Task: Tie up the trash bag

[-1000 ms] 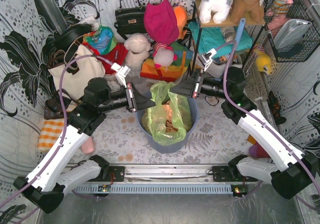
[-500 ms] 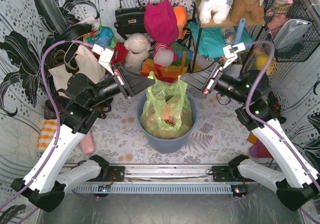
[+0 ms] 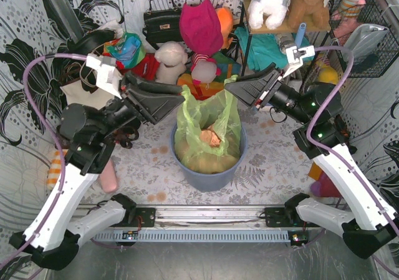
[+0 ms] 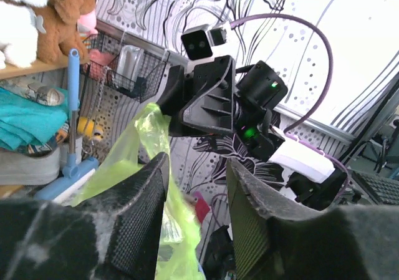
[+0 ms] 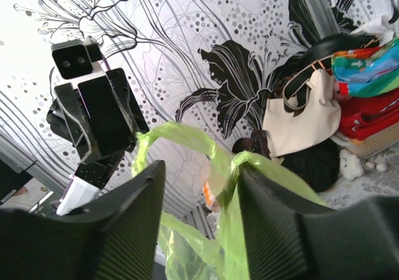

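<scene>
- Top view, item: the bag [image 3: 209,127], thin green plastic with brown paper showing through. It sits in the round bin [image 3: 209,179] on the bench [image 3: 265,168]. Its two ears stand up above the rim, one reaching my left jaws and the other my right jaws.
- Top view, jaws: both sets meet the ear tips high over the bin, and I cannot tell their gap from here.
- Left wrist view: my left jaws stand part-way apart with clear space between the pads. Green film lies in the gap against one pad, not pinched. The far ear runs up to my right jaws opposite.
- Right wrist view: my right jaws are likewise part-way apart. A strip of green film runs along one inner face, with loose loops arching beyond. A cream tote [image 5: 299,121] sits in the background.
- Risk: neither set is clamped, so the ears may slide out and slump back into the bin.
- Risk: the film is thin, so a sharp pull could stretch or tear it, or drag the bag out of the bin.
- Risk: my wrists are close together, so crossing the ears could knock them into each other.
- Writing: no brand, label or lettering is legible in any view.
</scene>
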### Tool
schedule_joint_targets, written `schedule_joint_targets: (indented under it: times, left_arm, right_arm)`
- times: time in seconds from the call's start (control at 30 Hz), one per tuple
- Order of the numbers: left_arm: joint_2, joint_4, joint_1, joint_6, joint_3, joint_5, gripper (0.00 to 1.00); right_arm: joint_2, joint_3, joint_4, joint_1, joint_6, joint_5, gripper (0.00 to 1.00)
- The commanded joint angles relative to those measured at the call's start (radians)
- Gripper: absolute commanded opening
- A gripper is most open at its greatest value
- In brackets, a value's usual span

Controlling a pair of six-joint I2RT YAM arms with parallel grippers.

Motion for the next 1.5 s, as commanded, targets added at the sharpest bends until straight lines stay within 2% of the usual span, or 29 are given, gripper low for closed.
schedule_joint_targets:
  times: [0.0,0.07,0.2,0.33,0.43,0.63,0.8,0.87,0.97,1.1,1.13,1.17,1.33,1.47]
  left_arm:
    - [-0.05,-0.064,0.006,0.067,0.037,-0.053,0.56]
    - [-0.062,-0.127,0.006,0.075,0.035,-0.068,0.63]
    - [-0.081,-0.202,0.006,0.07,0.019,-0.039,0.71]
    - [-0.074,-0.262,0.006,0.056,0.015,0.047,0.74]
    - [-0.048,-0.251,0.006,0.026,-0.004,0.106,0.74]
    - [0.011,0.014,0.006,-0.127,-0.087,0.234,0.75]
    - [0.069,0.267,0.006,-0.27,-0.089,0.317,0.74]
    - [0.073,0.309,0.006,-0.279,-0.068,0.313,0.73]
    - [0.073,0.143,0.006,-0.146,0.039,0.248,0.73]
    - [0.122,-0.113,0.006,0.019,0.266,0.136,0.73]
    - [0.144,-0.195,0.006,0.069,0.36,0.029,0.73]
    - [0.144,-0.21,0.006,0.082,0.383,-0.001,0.73]
    - [0.119,-0.212,0.006,0.088,0.334,-0.048,0.73]
    - [0.081,-0.156,0.006,0.033,0.207,0.005,0.73]
  right_arm:
    - [-0.009,0.058,-0.018,0.003,-0.033,-0.037,0.55]
    - [-0.019,0.055,-0.098,0.003,-0.057,-0.019,0.61]
    - [-0.051,0.03,-0.239,0.003,-0.093,-0.012,0.7]
    - [-0.068,0.002,-0.29,0.004,-0.1,-0.028,0.75]
    - [-0.065,-0.026,-0.267,0.003,-0.084,-0.051,0.76]
    - [-0.019,-0.066,-0.109,0.003,-0.011,-0.122,0.76]
    - [0.034,-0.059,0.082,0.003,0.091,-0.204,0.75]
    - [0.063,-0.017,0.12,0.003,0.121,-0.215,0.74]
    - [0.115,0.113,0.125,0.003,0.125,-0.231,0.72]
    - [0.162,0.301,0.097,0.004,0.089,-0.228,0.67]
    - [0.157,0.371,0.07,0.003,0.05,-0.181,0.64]
    - [0.151,0.38,0.058,0.003,0.032,-0.161,0.64]
    - [0.092,0.301,-0.005,0.003,-0.024,-0.081,0.65]
    - [0.048,0.19,-0.052,0.003,-0.036,-0.052,0.69]
